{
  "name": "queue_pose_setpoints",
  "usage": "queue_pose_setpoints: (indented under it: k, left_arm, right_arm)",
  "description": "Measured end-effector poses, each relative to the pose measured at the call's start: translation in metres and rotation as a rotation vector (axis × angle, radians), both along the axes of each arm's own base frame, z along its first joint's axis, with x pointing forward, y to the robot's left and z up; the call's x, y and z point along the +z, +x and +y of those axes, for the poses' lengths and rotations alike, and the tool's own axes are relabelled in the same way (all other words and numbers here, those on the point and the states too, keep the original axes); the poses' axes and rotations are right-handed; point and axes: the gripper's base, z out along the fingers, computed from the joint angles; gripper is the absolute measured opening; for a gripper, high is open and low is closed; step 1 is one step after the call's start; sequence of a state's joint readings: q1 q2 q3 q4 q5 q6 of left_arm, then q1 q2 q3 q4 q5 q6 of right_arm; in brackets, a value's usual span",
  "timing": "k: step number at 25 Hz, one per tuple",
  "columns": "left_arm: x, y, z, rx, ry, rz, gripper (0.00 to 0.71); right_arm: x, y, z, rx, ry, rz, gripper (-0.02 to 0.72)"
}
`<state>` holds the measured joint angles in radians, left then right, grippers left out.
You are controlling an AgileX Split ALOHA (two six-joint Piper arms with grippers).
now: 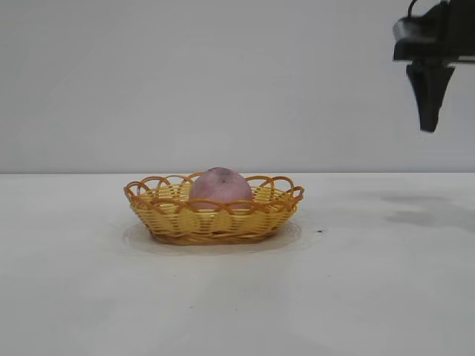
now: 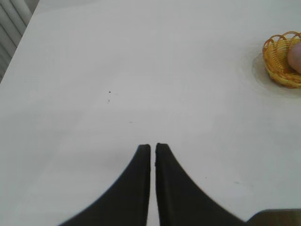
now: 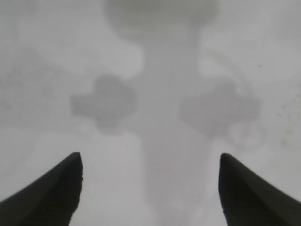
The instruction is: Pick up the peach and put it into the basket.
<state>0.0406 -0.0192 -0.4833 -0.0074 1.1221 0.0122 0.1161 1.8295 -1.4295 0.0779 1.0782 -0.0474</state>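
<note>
A bare test bench in a lab or robot workspace, by the look of it. The basket [image 1: 214, 215] sits alone on a plain white table [image 1: 89, 297], with a blank pale wall directly behind it and no furniture or household clutter around it. High above and to the right of the basket hangs a black robot gripper [image 1: 429, 122]. Left of the basket, past the table's far edge, the blank pale wall shows.
</note>
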Motion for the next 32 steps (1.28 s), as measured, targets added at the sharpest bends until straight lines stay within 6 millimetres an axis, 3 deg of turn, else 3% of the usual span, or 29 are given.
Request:
queue_pose_setpoints:
  k: [2, 7, 15, 20, 26, 32]
  left_arm:
    - [0.0, 0.0, 0.0, 0.0, 0.0, 0.0, 0.0]
    - [0.0, 0.0, 0.0, 0.0, 0.0, 0.0, 0.0]
    - [0.0, 0.0, 0.0, 0.0, 0.0, 0.0, 0.0]
    - [0.0, 0.0, 0.0, -0.001, 0.001, 0.0, 0.0]
    - [0.0, 0.0, 0.0, -0.001, 0.001, 0.0, 0.0]
    - [0.0, 0.0, 0.0, -0.001, 0.001, 0.0, 0.0]
  right_arm:
    - [0.02, -0.036, -0.004, -0.008, 0.012, -0.107, 0.515]
    - [0.023, -0.131, -0.016, -0.008, 0.004, -0.126, 0.515]
    - [0.025, -0.227, -0.027, -0.005, 0.014, -0.167, 0.515]
    - [0.024, -0.268, -0.031, -0.007, 0.032, -0.264, 0.515]
    - [0.012, -0.295, -0.034, -0.005, 0.038, -0.303, 0.515]
    - [0.022, -0.321, -0.037, -0.003, 0.06, -0.478, 0.515]
